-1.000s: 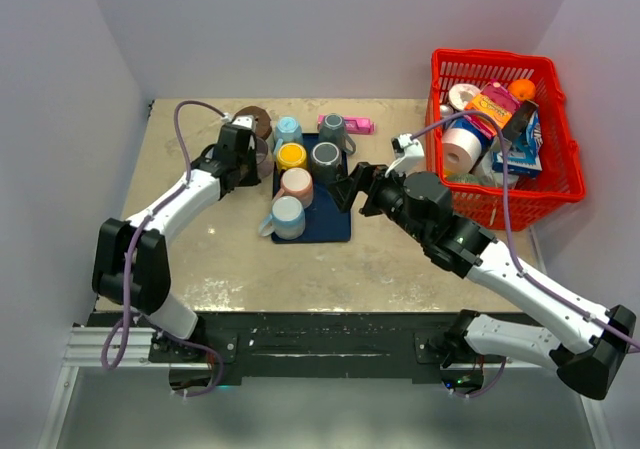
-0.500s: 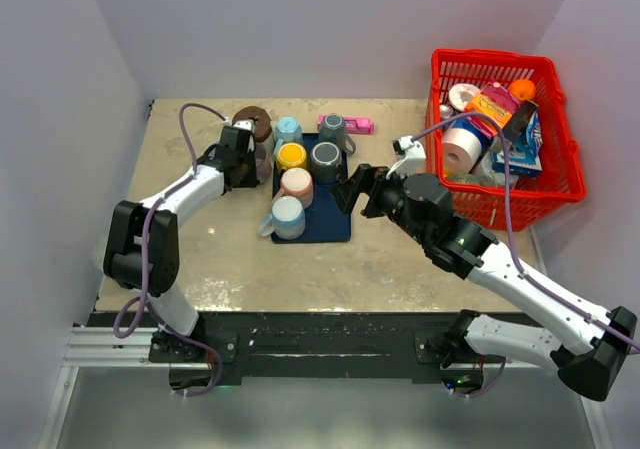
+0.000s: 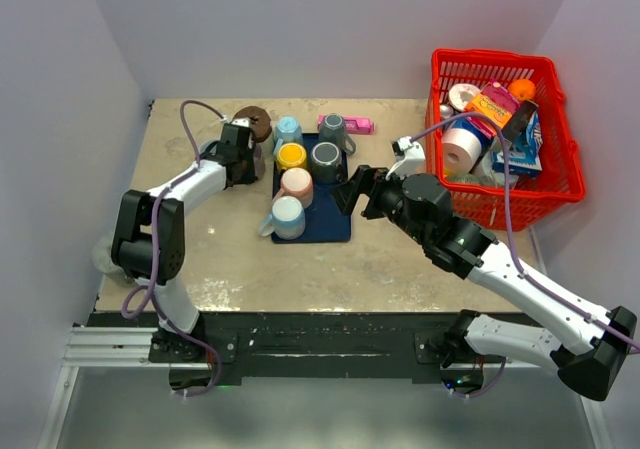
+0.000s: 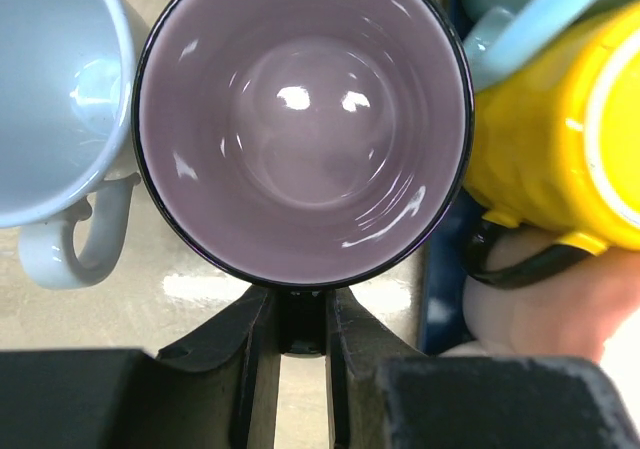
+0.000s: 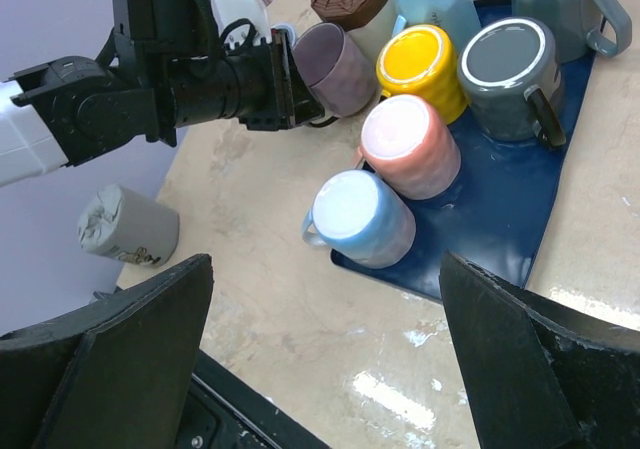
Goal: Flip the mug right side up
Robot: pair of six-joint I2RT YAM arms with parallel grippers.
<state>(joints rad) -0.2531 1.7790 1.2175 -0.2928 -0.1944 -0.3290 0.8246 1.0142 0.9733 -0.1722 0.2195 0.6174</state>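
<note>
- the left gripper [image 4: 300, 339] grips the shiny purple mug [image 4: 303, 129] tight, just beside the flat blue tray [image 3: 335, 227];
- the right gripper [image 3: 348, 191] gapes wide, holding nothing;
- as the purple mug turns, it may bump the bumpy yellow mug [image 4: 560, 159].

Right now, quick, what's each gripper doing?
Left gripper: closed on the purple mug.
Right gripper: open, holding nothing.

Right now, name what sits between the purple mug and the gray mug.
The yellow mug, on the blue tray, sits between the purple mug and the gray mug; the right wrist view shows it plainly.
</note>
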